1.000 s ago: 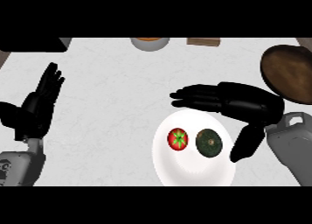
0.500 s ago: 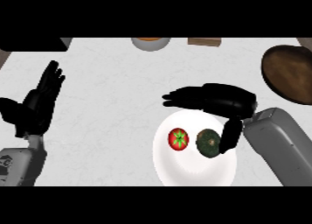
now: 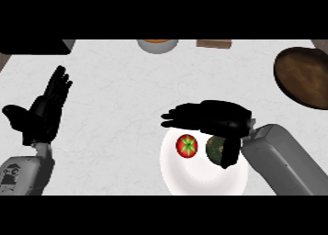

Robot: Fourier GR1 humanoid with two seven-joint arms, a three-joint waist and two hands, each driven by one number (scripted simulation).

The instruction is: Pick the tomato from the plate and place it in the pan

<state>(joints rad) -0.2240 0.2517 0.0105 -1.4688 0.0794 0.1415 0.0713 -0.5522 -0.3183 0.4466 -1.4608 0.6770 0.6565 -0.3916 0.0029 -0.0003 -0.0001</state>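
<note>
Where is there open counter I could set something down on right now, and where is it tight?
Bare counter lies between the left hand and the plate, and between the right hand and the pan. Crowded: the plate, where the right hand hangs over the tomato and a dark green item.

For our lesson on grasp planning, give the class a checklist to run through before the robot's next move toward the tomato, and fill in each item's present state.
1. Red tomato with green star-shaped stem lies on the white round plate: ok.
2. Right hand is above the plate's far edge, not yet round the tomato: ok.
3. Right hand holds nothing: cannot tell; its thumb overlaps the dark green round vegetable beside the tomato.
4. Brown round pan is in view at the right, with nothing seen inside: ok.
5. Left hand rests open at the left, away from the plate: ok.
</note>
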